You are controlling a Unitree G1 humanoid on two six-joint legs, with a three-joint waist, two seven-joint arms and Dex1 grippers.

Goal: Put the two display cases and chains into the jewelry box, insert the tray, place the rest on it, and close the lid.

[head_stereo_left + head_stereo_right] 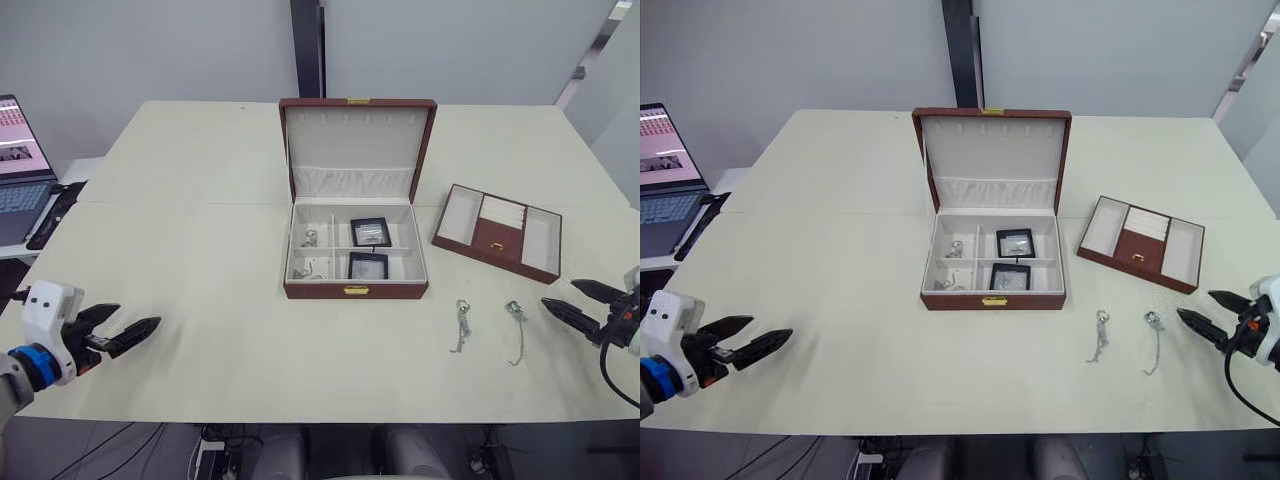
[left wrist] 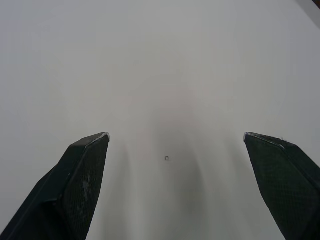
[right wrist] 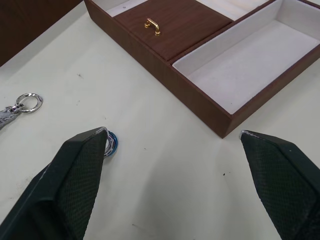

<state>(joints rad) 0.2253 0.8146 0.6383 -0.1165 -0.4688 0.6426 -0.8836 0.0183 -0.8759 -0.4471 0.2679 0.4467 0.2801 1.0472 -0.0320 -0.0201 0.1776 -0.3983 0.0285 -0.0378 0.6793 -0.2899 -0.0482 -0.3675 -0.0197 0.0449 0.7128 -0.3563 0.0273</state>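
Pale worktop [image 1: 200, 290] against a grey wall, laptop [image 1: 20, 170] off the left edge. Jewelry box [image 1: 356, 210] at centre, lid [image 1: 357, 145] standing upright. Two display cases [image 1: 370, 232] already in the right-hand compartments, chains [image 1: 308, 240] in the left-hand ones. Tray [image 1: 498, 232] resting to the right of the box, tilted, apart from it. Two keychains [image 1: 461, 325] lying on the worktop in front of the tray, near each other but not touching.

Left gripper [image 1: 128, 332] low over bare worktop near the left front edge, fingers spread wide, nothing between them. Right gripper [image 1: 578, 303] by the right front edge, fingers wide and empty, pointed toward the tray and the nearer keychain [image 3: 109, 145].

Probably at the tray step: lower layer looks filled. Next move likely calls for taking the tray by a long wall or its small gold handle [image 3: 153, 25], lifting level, then seating squarely inside the box.
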